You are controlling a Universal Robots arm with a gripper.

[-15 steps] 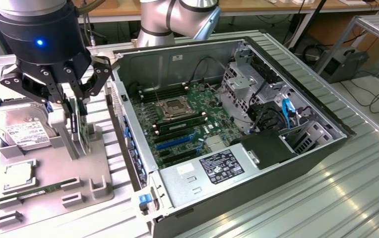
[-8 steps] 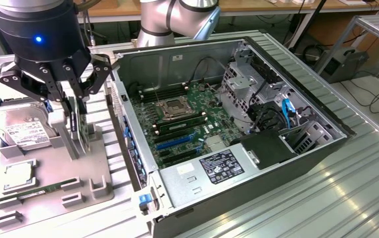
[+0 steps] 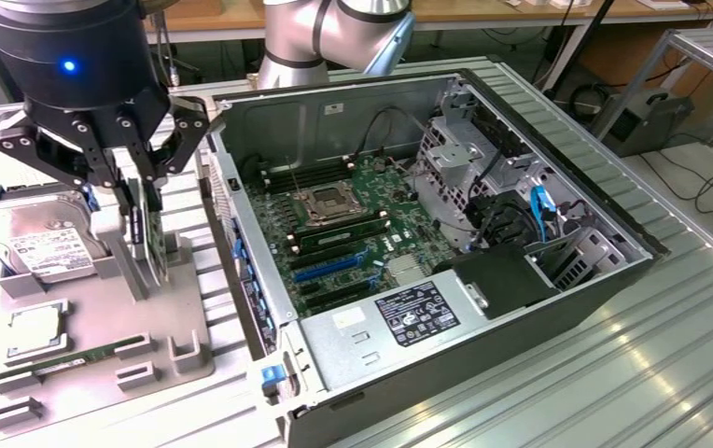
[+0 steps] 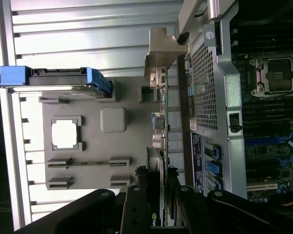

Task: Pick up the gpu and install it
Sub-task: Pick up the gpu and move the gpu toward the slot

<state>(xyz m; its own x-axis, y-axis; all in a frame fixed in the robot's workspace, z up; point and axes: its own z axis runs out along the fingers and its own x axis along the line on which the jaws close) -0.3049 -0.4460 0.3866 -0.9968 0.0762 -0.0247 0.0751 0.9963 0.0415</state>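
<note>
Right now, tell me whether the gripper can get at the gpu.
Yes. The gripper already holds the gpu, which is on edge above the grey tray; nothing lies between them, and the hard drive sits off to one side.

The table (image 3: 543, 392) is ribbed bare metal with a bright sheen. The holder (image 3: 188, 327) looks matt grey plastic. The gpu (image 3: 151, 247) has a silvery metal bracket (image 4: 158, 53). The computer case (image 3: 331, 345) is dull grey sheet metal, and the pincer (image 3: 141, 191) is smooth black.

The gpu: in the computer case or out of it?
Out: the gpu is held in the gripper above the grey tray beside the open case.
</note>
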